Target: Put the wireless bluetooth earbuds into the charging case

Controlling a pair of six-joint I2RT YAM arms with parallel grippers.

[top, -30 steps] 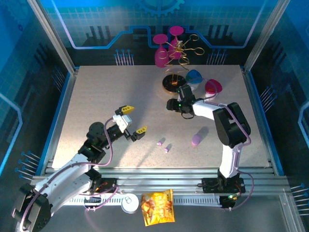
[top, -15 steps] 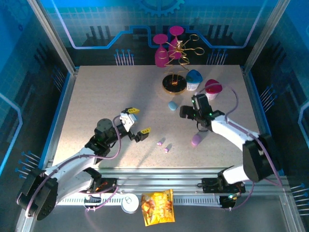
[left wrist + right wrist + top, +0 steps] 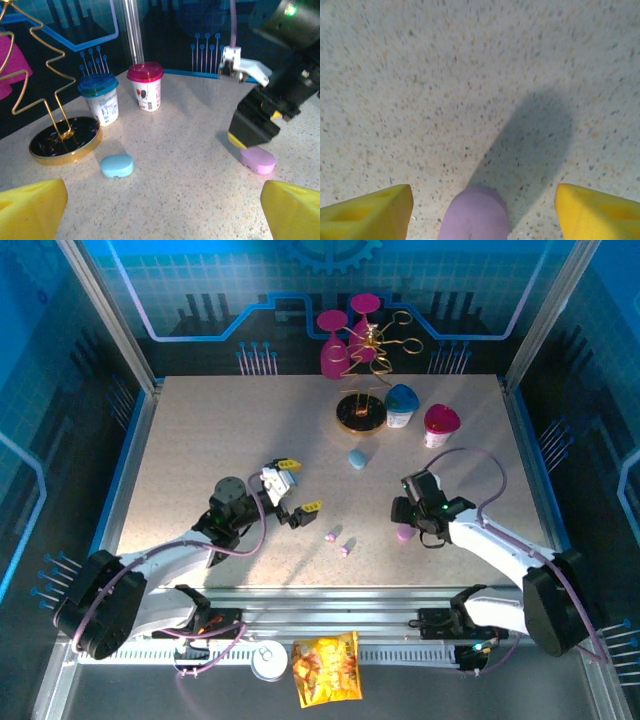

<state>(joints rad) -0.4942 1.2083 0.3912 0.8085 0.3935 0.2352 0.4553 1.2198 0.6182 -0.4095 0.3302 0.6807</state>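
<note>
Two lilac-pink earbuds (image 3: 331,536) (image 3: 346,548) lie side by side near the table's front middle. A pink pebble-shaped charging case (image 3: 404,533) (image 3: 475,212) (image 3: 257,160) lies to their right. My right gripper (image 3: 405,515) (image 3: 482,210) hangs over it, open, a yellow finger on each side with a gap to the case. A pale blue case (image 3: 357,458) (image 3: 116,165) rests shut further back. My left gripper (image 3: 298,486) (image 3: 162,215) is wide open and holds nothing, just left of the earbuds and pointing toward the cases.
At the back stand a gold wire stand (image 3: 360,412) (image 3: 65,145), pink wine glasses (image 3: 335,350), a blue-lidded cup (image 3: 402,405) (image 3: 99,97) and a red-lidded cup (image 3: 440,423) (image 3: 145,85). A snack bag (image 3: 325,668) and a can (image 3: 268,660) lie off the table's front edge.
My right gripper has swung from the blue case at the back to the pink case nearer the front, leaving the blue case on the table. My left gripper has crept right toward the earbuds.
</note>
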